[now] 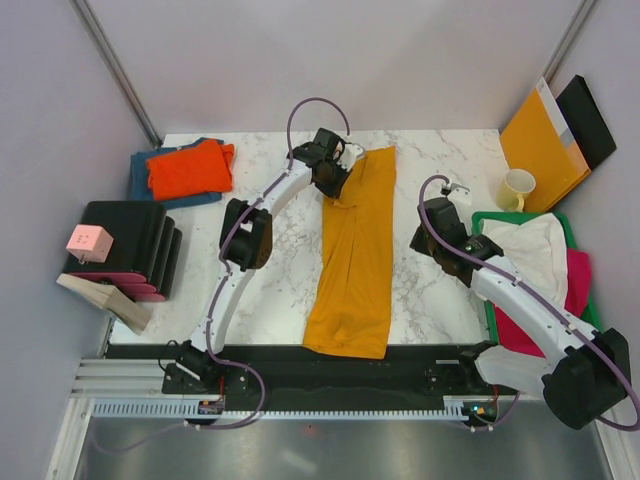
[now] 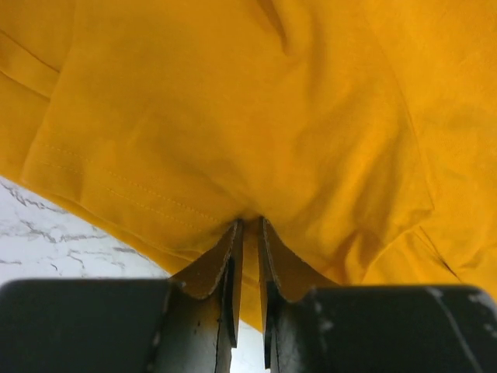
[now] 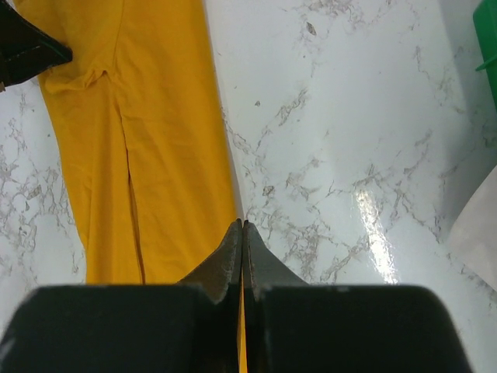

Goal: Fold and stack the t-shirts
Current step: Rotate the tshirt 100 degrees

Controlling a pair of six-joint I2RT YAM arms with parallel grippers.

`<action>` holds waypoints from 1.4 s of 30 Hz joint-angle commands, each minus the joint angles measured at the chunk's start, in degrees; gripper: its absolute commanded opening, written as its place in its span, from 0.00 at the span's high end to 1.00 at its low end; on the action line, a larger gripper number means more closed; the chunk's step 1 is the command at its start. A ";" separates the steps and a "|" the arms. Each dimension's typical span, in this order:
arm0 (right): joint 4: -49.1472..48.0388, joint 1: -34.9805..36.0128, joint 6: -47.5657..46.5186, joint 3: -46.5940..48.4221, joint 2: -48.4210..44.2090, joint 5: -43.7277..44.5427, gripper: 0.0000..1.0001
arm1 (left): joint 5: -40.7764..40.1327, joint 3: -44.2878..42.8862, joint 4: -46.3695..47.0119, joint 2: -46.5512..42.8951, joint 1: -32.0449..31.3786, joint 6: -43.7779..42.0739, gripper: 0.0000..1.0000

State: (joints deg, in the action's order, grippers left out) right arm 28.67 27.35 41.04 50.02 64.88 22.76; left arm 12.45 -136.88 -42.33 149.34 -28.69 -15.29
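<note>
The mustard-yellow t-shirt (image 1: 355,260) lies folded lengthwise in a long strip down the middle of the marble table. My left gripper (image 1: 335,180) is at the strip's far left edge, and in the left wrist view it (image 2: 248,221) is shut on a pinch of the yellow cloth (image 2: 256,116). My right gripper (image 1: 428,232) hovers just right of the strip. In the right wrist view it (image 3: 244,223) is shut and empty, at the shirt's right edge (image 3: 155,155). An orange t-shirt (image 1: 190,168) lies on a teal-blue one (image 1: 145,185) at the back left. White (image 1: 535,250) and magenta (image 1: 578,285) shirts lie in a green tray (image 1: 485,218).
A cream mug (image 1: 517,188), an orange-brown envelope (image 1: 540,135) and a black board (image 1: 590,110) stand at the back right. A black rack (image 1: 130,245) with a pink cube (image 1: 90,241) sits on the table's left edge.
</note>
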 commanded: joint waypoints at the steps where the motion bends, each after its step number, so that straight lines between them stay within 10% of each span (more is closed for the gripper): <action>1: 1.04 0.42 1.50 2.71 1.12 0.18 0.99 | -1.54 -3.83 -6.62 4.90 0.56 -2.99 0.79; 24: -0.63 0.33 4.67 1.49 0.25 -2.72 0.96 | -6.39 -11.22 -14.54 5.53 11.28 -5.19 0.78; 33: -2.47 1.47 -0.42 -0.61 1.65 -2.63 0.52 | 2.93 10.81 -8.75 -27.66 13.04 6.50 0.39; 38: -9.66 2.44 -3.06 -6.24 3.05 -7.81 0.60 | 7.33 33.49 -7.25 -47.18 13.04 7.12 0.42; 42: -13.19 3.93 -5.96 -4.60 7.96 -11.15 0.85 | 2.51 45.45 -7.51 -62.54 13.22 2.03 0.44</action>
State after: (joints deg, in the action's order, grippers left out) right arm 22.50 29.63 38.89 43.57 68.82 16.05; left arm 16.19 -101.03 -49.80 96.79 -15.55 -10.81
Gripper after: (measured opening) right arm 0.285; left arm 0.574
